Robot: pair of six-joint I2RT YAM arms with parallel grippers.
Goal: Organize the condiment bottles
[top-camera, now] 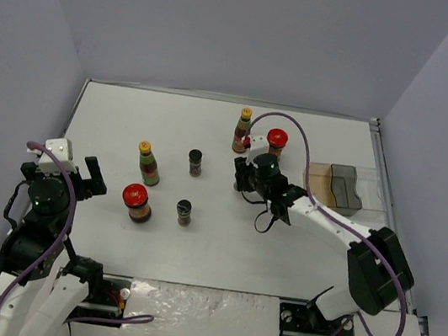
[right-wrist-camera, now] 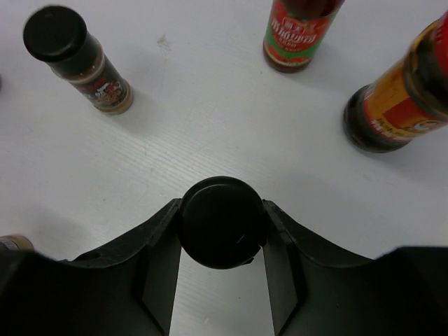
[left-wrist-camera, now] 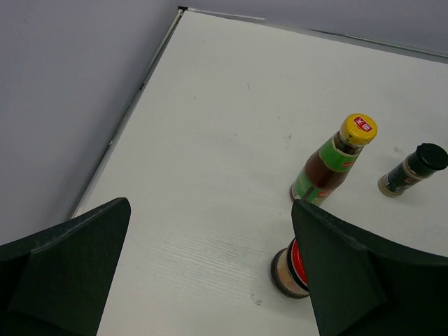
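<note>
The right tool (right-wrist-camera: 222, 236) is closed against both sides of the round cap of a small black-capped shaker bottle (right-wrist-camera: 221, 217), which is held upright just above the white desk (top-camera: 193, 253) right of centre. Just beyond it stand a tall slim dark bottle with a yellow cap and red label (top-camera: 242, 133) and, close beside that on its right, a squat red-lidded jar (top-camera: 276, 140). A clear brownish plastic tray (top-camera: 317, 183) lies near the desk's right edge, apart from all the bottles. To the left of the held shaker a second black-capped shaker (top-camera: 196, 162) stands alone. Further left is a tall slim dark bottle with a yellow cap and green label (top-camera: 149, 165). Nearer the arms, another red-lidded jar (top-camera: 136, 203) and a third black-capped shaker (top-camera: 184, 212) stand side by side, not touching. A sliver at the lower left edge of the right wrist view may be this third shaker, though too little shows to be sure. The left tool (left-wrist-camera: 210, 273) hangs over the desk's left side with its fingers spread wide and nothing between them. In its wrist view the nearer jar is partly hidden behind one finger.
</note>
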